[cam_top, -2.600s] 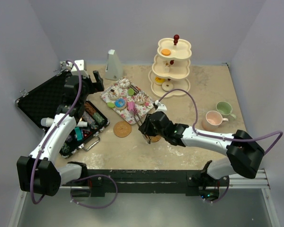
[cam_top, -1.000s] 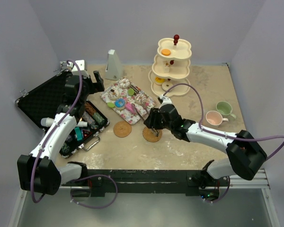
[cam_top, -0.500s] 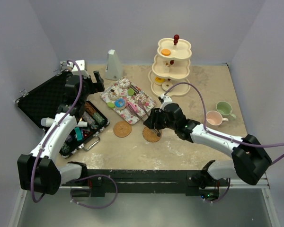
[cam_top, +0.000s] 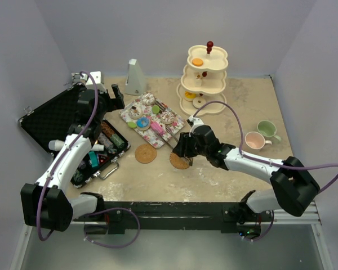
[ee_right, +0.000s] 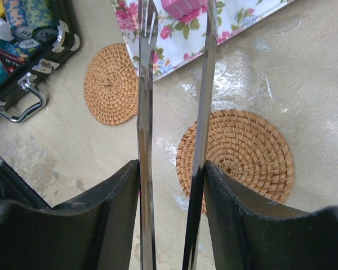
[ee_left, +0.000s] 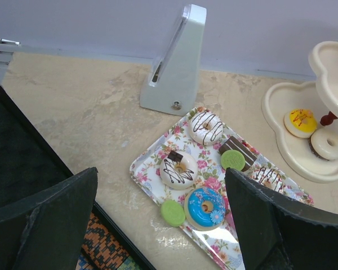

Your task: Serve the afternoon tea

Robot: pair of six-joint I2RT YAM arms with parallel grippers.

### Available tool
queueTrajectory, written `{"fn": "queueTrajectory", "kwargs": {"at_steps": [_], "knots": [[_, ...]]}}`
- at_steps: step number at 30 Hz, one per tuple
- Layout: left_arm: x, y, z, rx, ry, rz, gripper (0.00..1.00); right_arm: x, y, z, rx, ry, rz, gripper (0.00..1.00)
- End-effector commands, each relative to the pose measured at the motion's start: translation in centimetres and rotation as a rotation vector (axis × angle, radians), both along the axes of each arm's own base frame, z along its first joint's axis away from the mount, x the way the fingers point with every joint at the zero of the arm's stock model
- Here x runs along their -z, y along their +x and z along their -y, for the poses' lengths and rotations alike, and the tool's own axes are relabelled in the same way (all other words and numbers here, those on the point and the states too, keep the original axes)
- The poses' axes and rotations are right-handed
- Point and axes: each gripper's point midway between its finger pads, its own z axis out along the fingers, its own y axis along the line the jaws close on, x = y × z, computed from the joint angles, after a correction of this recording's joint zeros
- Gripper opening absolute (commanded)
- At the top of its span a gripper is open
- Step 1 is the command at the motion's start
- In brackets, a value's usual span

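While your right tool (ee_right: 172, 177) is clenched on the metal tongs (ee_right: 145, 112), their two blades reach over the near edge of the floral tray (cam_top: 125, 115), with the pink cake (ee_right: 183, 7) between the tips; you cannot tell whether they touch it. One woven coaster (ee_right: 242, 154) lies on the bench right under the tongs, the other coaster (ee_right: 110, 84) just beside it, near the handle of the black case (cam_top: 48, 121). Your left tool (ee_left: 160, 214) hangs released left of the tray's donuts, the grey pyramid (ee_left: 174, 62) beyond. The tiered stand (cam_top: 205, 79) is at the back; the pink mug (cam_top: 253, 140) and green mug (cam_top: 267, 129) sit right.
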Motion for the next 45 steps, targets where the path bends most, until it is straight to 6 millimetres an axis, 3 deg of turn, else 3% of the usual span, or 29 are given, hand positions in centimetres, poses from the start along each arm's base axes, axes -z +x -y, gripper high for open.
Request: {"fn": "queueTrajectory", "kwargs": {"at_steps": [1, 13, 20, 24, 29, 32, 34, 40, 45], "knots": [[-1.6, 0.4, 0.7, 0.019, -0.025, 0.049, 1.0, -0.4, 0.8, 0.0, 0.006, 0.004, 0.047, 0.49], [-1.6, 0.4, 0.7, 0.018, -0.023, 0.047, 1.0, 0.2, 1.6, -0.4, 0.003, -0.017, 0.063, 0.4], [-1.6, 0.4, 0.7, 0.018, -0.023, 0.047, 1.0, -1.0, 1.7, -0.6, 0.0, 0.007, 0.077, 0.21], [-1.6, 0.4, 0.7, 0.017, -0.024, 0.047, 1.0, -3.1, 2.1, -0.6, 0.018, 0.029, 0.102, 0.16], [-1.6, 0.4, 0.7, 0.017, -0.025, 0.048, 1.0, -8.8, 3.6, -0.3, 0.088, 0.07, 0.188, 0.16], [-1.7, 0.4, 0.7, 0.019, -0.025, 0.049, 1.0, -12.3, 4.7, 0.5, 0.142, 0.085, 0.253, 0.16], [-1.7, 0.4, 0.7, 0.019, -0.025, 0.049, 1.0, -13.6, 5.2, 1.7, 0.18, 0.069, 0.261, 0.15], [-1.7, 0.3, 0.7, 0.02, -0.027, 0.049, 1.0, -16.8, 7.3, 6.8, 0.287, 0.059, 0.299, 0.16], [-1.9, 0.3, 0.8, 0.023, -0.03, 0.055, 1.0, -16.6, 7.9, 9.1, 0.314, 0.043, 0.289, 0.15]]}}
